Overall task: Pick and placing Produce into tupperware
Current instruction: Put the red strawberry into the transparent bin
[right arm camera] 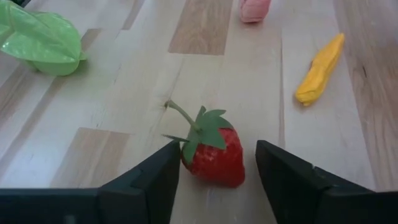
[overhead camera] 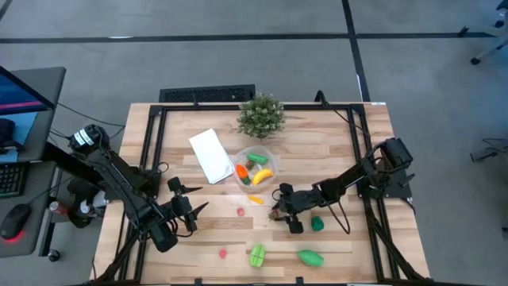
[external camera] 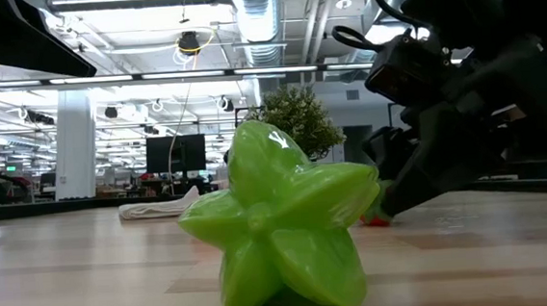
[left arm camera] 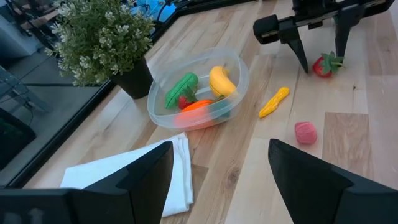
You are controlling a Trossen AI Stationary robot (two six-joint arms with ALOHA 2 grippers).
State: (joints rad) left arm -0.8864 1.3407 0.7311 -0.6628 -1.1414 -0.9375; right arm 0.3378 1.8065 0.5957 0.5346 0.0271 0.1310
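The clear round tupperware (overhead camera: 255, 168) (left arm camera: 198, 93) holds a banana, a green piece and orange and red pieces. A red strawberry (right arm camera: 214, 155) (left arm camera: 323, 66) lies on its side on the table. My right gripper (right arm camera: 217, 148) (overhead camera: 278, 209) is open and low over it, one finger on each side. More produce lies loose: a yellow piece (right arm camera: 320, 68) (overhead camera: 255, 199), a pink piece (left arm camera: 305, 132) and a green star fruit (external camera: 279, 230) (overhead camera: 256, 255). My left gripper (left arm camera: 217, 155) (overhead camera: 190, 208) waits open at the near left, holding nothing. My right gripper stands astride the strawberry's body (right arm camera: 233, 163), fingers slanting down from the table's right side. A gap shows between one finger (right arm camera: 273, 168) and the berry. Whether the other finger (right arm camera: 163, 171) touches it, I cannot tell. The strawberry rests on the table.
A potted green plant (overhead camera: 260, 116) stands just beyond the tupperware, and a flat white piece (overhead camera: 210, 155) lies to its left. Two green pieces (overhead camera: 317, 224) (overhead camera: 310, 257) and a small red one (overhead camera: 223, 253) lie near the front edge. A black frame (overhead camera: 151, 143) borders the table.
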